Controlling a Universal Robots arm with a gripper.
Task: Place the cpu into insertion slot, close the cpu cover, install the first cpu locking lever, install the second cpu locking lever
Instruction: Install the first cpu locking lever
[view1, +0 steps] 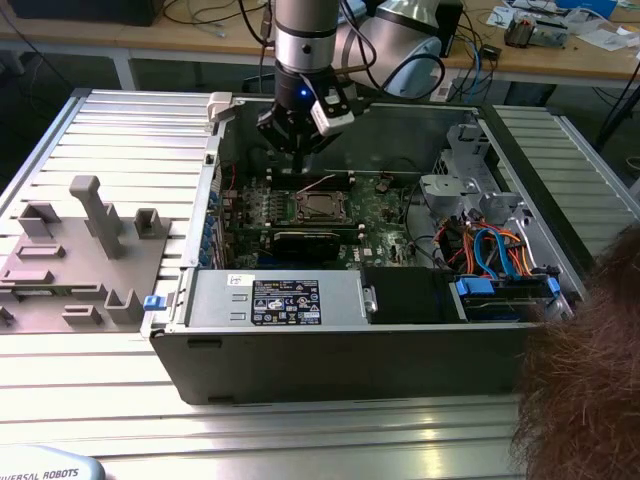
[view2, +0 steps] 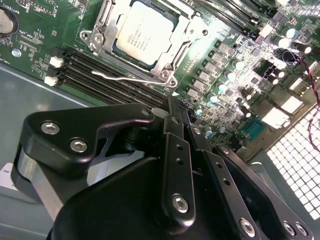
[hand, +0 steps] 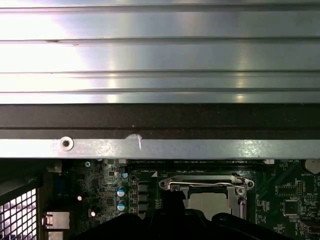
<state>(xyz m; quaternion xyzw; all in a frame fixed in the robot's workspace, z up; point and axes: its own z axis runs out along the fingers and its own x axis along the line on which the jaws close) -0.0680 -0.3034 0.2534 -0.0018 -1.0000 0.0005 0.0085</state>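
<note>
Gripper (view1: 297, 135) hovers above the far side of the motherboard (view1: 385, 205), fingers (view2: 182, 131) pressed together, nothing held. Cpu (view2: 145, 31) is already seated in the insertion slot (view1: 318, 208), mid-board; dull silver top with print shows through the window of the cpu cover (view2: 172, 54), which looks folded down flat. One wire locking lever (view2: 131, 77) stands up, angled away from the cover's edge, over the memory slots (view2: 95, 71). Judging by that, levers are the step in hand; can't tell if the other is hooked. Needs fingertip contact on thin wire.
</note>
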